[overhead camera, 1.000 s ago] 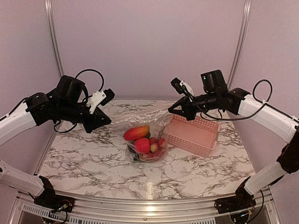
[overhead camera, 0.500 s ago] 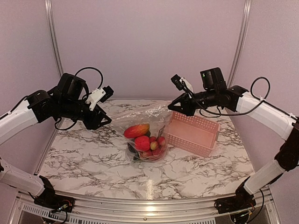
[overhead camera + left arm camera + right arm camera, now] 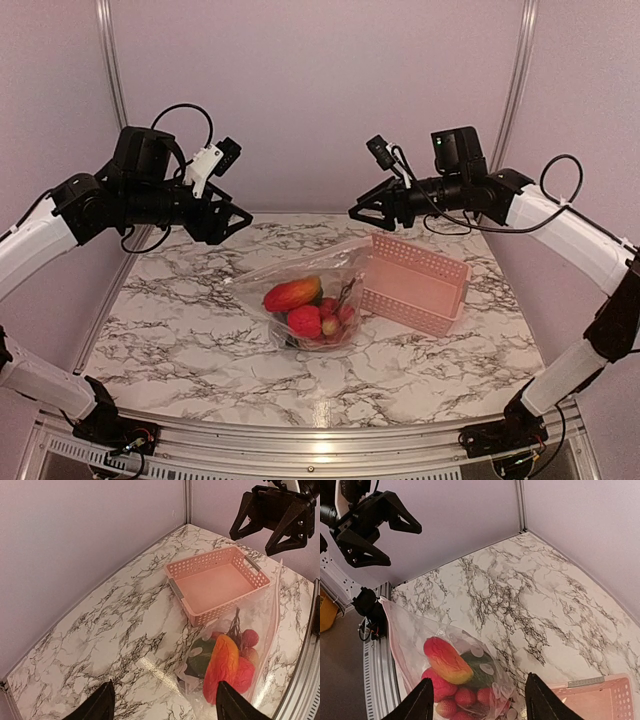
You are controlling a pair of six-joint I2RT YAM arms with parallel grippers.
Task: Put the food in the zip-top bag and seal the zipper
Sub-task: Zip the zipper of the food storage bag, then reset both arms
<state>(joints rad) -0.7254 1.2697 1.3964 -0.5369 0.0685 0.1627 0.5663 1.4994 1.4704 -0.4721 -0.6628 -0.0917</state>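
Note:
The clear zip-top bag lies slumped on the marble table, its right side against the pink basket. Inside it sits the food: an orange-red mango, red berries and a dark green piece. The zipper runs along the bag's upper edge; I cannot tell whether it is pressed shut. My left gripper hangs open above and to the left of the bag, holding nothing. Above the bag's right end my right gripper also stands open and empty. In the wrist views the left gripper and right gripper show wide gaps.
An empty pink slotted basket stands to the right of the bag. Purple walls with metal rails enclose the table at the back and sides. A metal frame rail runs along the near edge.
Both grippers went from shut on the bag's top edge to open and lifted away from it. The bag's upper edge sagged down toward the table.

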